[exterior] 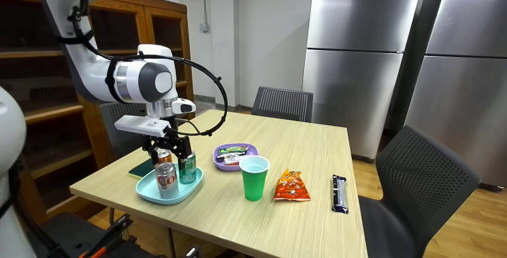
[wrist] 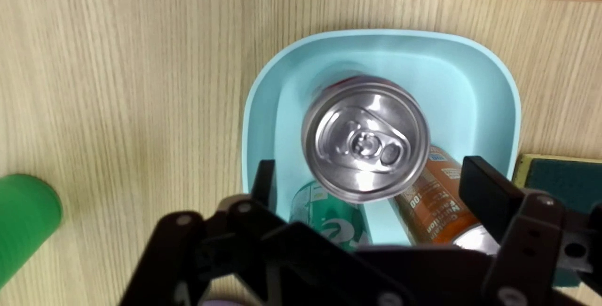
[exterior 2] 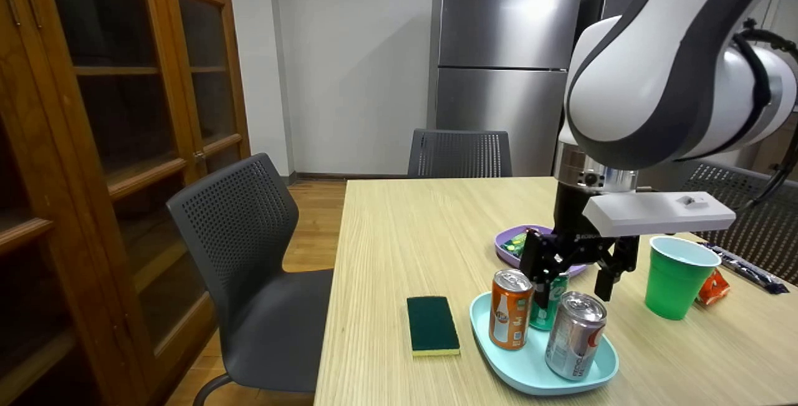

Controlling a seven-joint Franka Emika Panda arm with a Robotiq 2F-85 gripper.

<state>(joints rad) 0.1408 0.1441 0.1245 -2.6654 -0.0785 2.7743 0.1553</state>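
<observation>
My gripper is open over the pale blue tray, its fingers pointing down and spread wide. A silver soda can stands upright in the tray, just beyond the fingertips in the wrist view; nothing is gripped. Close to the fingers are a green can and an orange can, both upright in the same tray. In an exterior view one finger hangs between the orange and green cans; whether it touches either I cannot tell. The gripper partly hides the green can in that view.
A green sponge lies beside the tray. Farther along the table are a purple dish with wrapped snacks, a green cup, a red-orange snack bag and a dark wrapped bar. Chairs surround the table.
</observation>
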